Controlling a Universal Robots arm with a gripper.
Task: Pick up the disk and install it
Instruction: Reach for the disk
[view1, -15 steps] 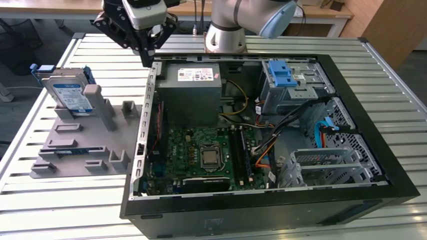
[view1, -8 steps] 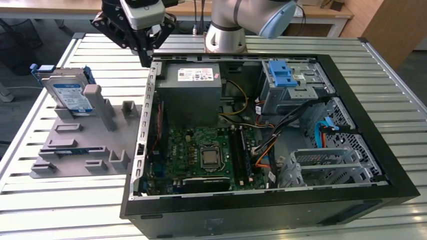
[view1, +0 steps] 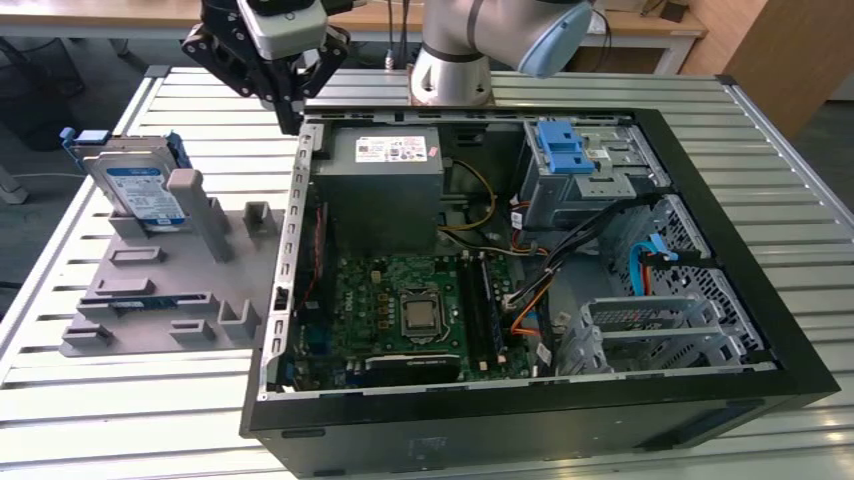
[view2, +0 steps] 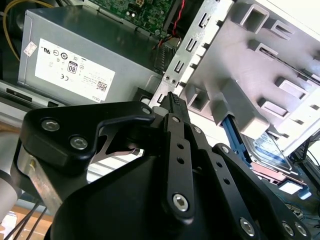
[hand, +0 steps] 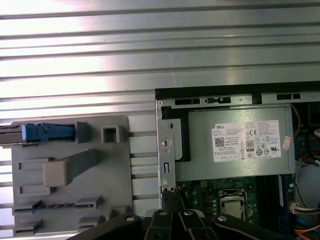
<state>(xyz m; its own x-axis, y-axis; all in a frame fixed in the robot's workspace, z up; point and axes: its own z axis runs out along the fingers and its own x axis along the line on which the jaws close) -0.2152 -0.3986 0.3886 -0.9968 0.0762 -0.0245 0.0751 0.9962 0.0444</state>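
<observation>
Disk (view1: 140, 190) stands on edge in a slot at the far end of the grey plastic fixture (view1: 160, 290), on the exterior view's left of the open computer case (view1: 534, 405). It is a flat silver metal slab with a white-and-blue label, framed by a blue plastic carrier. First wrist view shows it edge-on as a blue strip (hand: 47, 132); second wrist view catches its label (view2: 272, 150) behind the fixture's blocky ribs (view2: 260, 60). Gripper (view1: 288, 122), black with bolted linkage arms, has its fingers pinched together to one narrow tip and holds nothing. It hangs over the case's perforated steel side wall, between the fixture and the power supply (view1: 387, 190), apart from the disk. The tip shows in both wrist views (view2: 172, 100) (hand: 171, 197). The power supply is a plain grey metal box with a white sticker (hand: 235, 150). Green motherboard (view1: 414, 310) with a square CPU socket lies flat in the case, and a blue plastic latch bracket (view1: 567, 150) sits on the drive cage. The table (view1: 134, 410) is ribbed aluminium slats.
</observation>
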